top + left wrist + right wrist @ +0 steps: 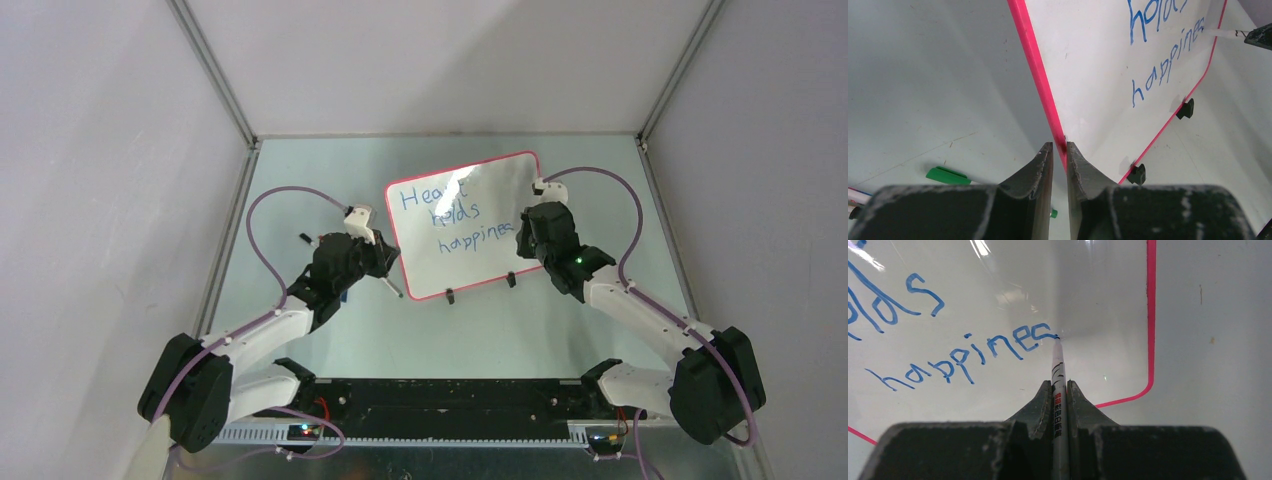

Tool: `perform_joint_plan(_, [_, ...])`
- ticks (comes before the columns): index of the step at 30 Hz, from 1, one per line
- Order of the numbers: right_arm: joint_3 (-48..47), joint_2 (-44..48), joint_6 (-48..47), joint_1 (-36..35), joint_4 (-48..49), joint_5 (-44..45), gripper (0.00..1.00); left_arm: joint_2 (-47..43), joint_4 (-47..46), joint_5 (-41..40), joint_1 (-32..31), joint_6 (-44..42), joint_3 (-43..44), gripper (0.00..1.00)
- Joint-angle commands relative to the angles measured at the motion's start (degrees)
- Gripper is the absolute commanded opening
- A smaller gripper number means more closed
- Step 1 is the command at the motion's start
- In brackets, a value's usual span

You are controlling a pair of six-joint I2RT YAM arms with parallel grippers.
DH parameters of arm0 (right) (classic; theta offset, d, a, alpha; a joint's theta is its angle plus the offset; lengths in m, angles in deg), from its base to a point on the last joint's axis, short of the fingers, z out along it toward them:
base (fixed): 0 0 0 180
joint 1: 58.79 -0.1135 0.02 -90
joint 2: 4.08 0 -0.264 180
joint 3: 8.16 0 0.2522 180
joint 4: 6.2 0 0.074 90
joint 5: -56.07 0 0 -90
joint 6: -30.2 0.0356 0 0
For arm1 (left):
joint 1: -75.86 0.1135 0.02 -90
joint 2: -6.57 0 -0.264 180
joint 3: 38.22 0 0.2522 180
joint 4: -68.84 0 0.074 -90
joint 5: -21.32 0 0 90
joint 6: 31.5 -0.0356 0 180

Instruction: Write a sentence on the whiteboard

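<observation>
From above, the whiteboard (478,268) stands tilted on two little black feet (449,296) on the pale green table (300,205). The sentence (452,215), in blue, spans most of the board's width: a top line partly lost in glare, then "holds", then "happines". The left gripper (392,262) sits at the board's left edge and the right gripper (522,232) is in front of its right half. A thin pen (392,288) lies just off the board's lower left corner.

In the left wrist view, the left gripper (1059,146) has its fingers pinched on the whiteboard's (1088,75) red frame (1035,60), one finger on each face. A green-capped marker (945,175) lies on the table beside the board.

In the right wrist view, the right gripper (1059,385) has its fingers pressed onto a white marker (1058,362) (red print along its barrel). The marker's tip touches the whiteboard (1098,295) right at the last letter of the sentence (973,355), well inside the board's right edge.
</observation>
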Motion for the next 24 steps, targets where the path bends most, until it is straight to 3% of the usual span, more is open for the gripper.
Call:
perform_joint_plan(1, [-1.39, -0.11, 0.85, 0.34, -1.55, 1.52, 0.0, -1.47, -0.86, -0.72, -0.28, -1.38, 0.24, 0.21])
perform_joint_plan(24, [-0.84, -0.54, -0.67, -1.11, 0.16, -4.06, 0.0, -1.36, -0.84, -0.8, -0.28, -1.52, 0.28, 0.21])
